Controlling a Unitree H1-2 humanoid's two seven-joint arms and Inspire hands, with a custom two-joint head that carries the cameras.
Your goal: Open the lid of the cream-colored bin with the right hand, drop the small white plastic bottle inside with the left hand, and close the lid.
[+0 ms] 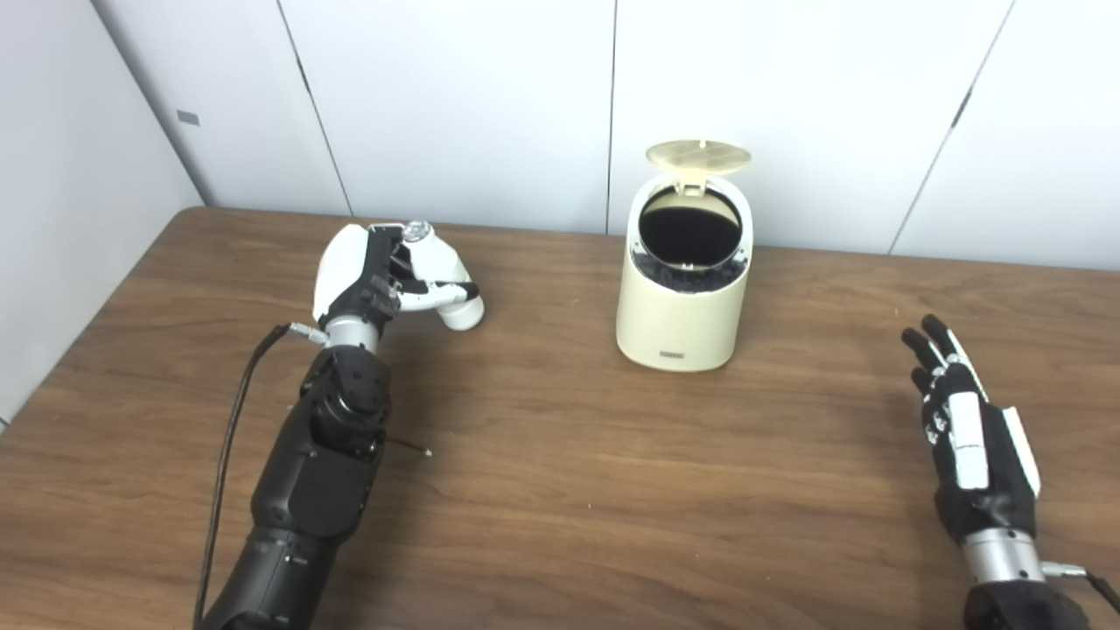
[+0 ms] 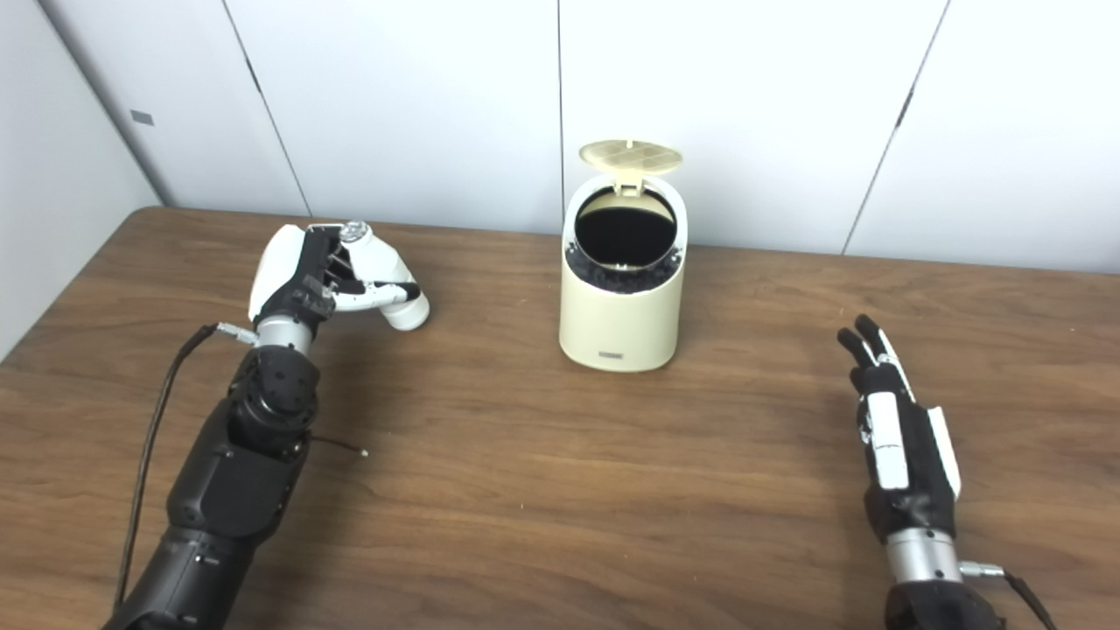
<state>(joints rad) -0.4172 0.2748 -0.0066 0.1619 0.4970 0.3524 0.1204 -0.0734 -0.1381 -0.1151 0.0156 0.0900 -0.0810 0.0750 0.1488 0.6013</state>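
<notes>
The cream-colored bin stands at the middle back of the table. Its round lid is flipped up at the rear, and the dark opening shows. To the left of the bin, my left hand is shut on the small white plastic bottle. The bottle is tilted, with its silvery cap pointing up and back and its base low near the tabletop. At the front right, well clear of the bin, my right hand is open with its fingers stretched out and holds nothing.
The brown wooden table runs back to white wall panels just behind the bin. A black cable loops along my left forearm. A thin wire sticks out near my left wrist.
</notes>
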